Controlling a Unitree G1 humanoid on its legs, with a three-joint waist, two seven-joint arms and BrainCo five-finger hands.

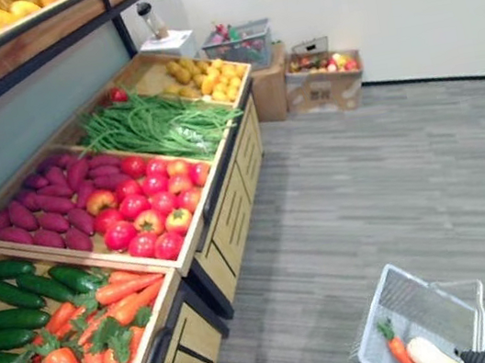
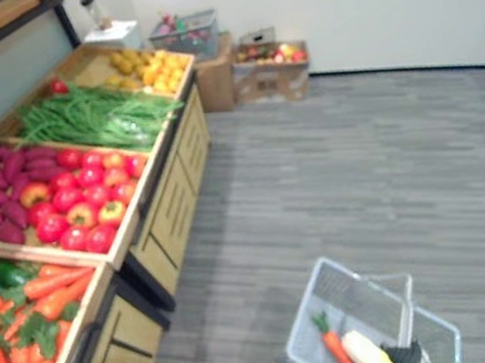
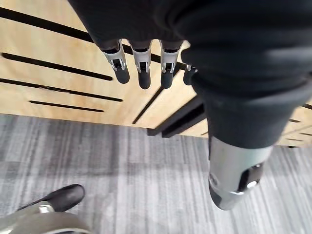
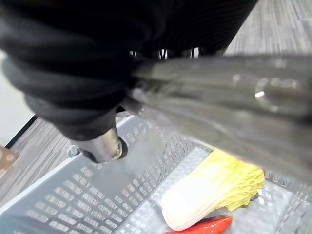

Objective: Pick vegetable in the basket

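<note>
A grey plastic basket hangs low over the floor at the lower right. Inside it lie a carrot and a pale yellow cabbage. My right hand is shut on the basket's handle, and its dark cover shows at the basket's near rim. My left hand hangs beside the wooden front of the stand, its fingers straight and holding nothing. On the stand to my left lie carrots, cucumbers, red tomatoes, purple sweet potatoes and green beans.
The wooden stand runs along the left with slatted drawer fronts. Yellow fruit fills its far bin, and a shelf hangs above. Cardboard boxes and a grey crate stand by the back wall. Grey floor stretches to the right.
</note>
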